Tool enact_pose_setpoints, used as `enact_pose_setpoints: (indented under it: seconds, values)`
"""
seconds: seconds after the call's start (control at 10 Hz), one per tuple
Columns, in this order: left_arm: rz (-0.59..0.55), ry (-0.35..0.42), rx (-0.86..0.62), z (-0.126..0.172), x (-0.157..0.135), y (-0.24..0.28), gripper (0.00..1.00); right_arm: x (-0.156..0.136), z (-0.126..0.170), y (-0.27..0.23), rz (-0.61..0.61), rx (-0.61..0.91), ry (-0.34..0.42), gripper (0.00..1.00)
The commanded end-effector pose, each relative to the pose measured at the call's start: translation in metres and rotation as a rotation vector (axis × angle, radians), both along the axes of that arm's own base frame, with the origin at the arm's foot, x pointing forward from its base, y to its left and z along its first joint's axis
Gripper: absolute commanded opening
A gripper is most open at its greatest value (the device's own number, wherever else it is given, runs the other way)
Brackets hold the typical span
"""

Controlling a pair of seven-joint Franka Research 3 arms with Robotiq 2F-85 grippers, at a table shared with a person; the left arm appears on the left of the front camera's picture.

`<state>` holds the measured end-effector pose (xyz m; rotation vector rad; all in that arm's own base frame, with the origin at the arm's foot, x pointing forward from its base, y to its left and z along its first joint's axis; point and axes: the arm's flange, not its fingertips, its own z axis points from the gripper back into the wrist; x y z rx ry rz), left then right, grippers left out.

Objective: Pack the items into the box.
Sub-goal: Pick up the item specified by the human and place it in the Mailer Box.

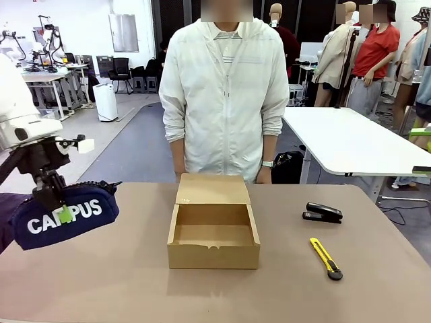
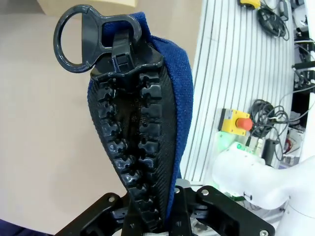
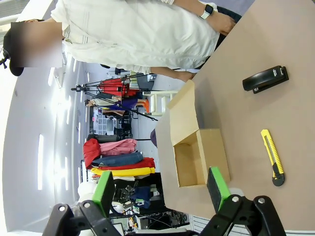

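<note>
My left gripper (image 1: 62,214) is shut on the navy-blue pouch (image 1: 64,215) with white "CAMPUS" lettering and holds it above the table at the far left, well left of the box. In the left wrist view the pouch (image 2: 177,98) rises between my fingers, its black zip and ring pull facing the camera. The tan cardboard box (image 1: 213,235) stands open at the table's middle, lid flap tilted back toward the person. The yellow-and-black utility knife (image 1: 326,258) lies on the table right of the box. In the right wrist view my right gripper (image 3: 161,191) stands open above the table, with the box (image 3: 197,155) and knife (image 3: 273,157) beyond it.
A black stapler (image 1: 322,212) lies at the back right of the table, behind the knife. A person in a white jacket (image 1: 225,101) stands at the far edge just behind the box. The brown tabletop (image 1: 121,282) is bare in front of the box.
</note>
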<state>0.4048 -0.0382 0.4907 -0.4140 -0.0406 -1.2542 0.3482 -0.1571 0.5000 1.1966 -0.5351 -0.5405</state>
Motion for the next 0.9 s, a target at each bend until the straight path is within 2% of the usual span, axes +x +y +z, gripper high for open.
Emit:
enact_pose_setpoints:
  seconds: [0.0, 0.1, 0.4, 0.6, 0.7, 0.8]
  values:
    - [0.000, -0.004, -0.001, 0.001, -0.004, 0.000, 0.00, 0.000, 0.003, 0.000, 0.002, 0.004, -0.004, 1.00]
    - [0.020, -0.062, 0.010, 0.007, -0.001, -0.053, 0.00, 0.000, 0.003, 0.000, 0.002, 0.004, -0.004, 1.00]
    - [-0.118, -0.244, 0.218, 0.028, 0.017, -0.228, 0.00, 0.000, 0.003, 0.000, 0.002, 0.004, -0.004, 1.00]
    - [-0.317, -0.352, 0.339, 0.023, 0.042, -0.332, 0.00, 0.000, 0.003, 0.000, 0.002, 0.004, -0.004, 1.00]
    - [-0.376, -0.361, 0.411, 0.014, 0.052, -0.368, 0.00, 0.000, 0.003, 0.000, 0.002, 0.004, -0.004, 1.00]
    - [-0.305, -0.404, 0.488, 0.006, 0.062, -0.387, 0.00, 0.000, 0.003, 0.000, 0.002, 0.004, -0.004, 1.00]
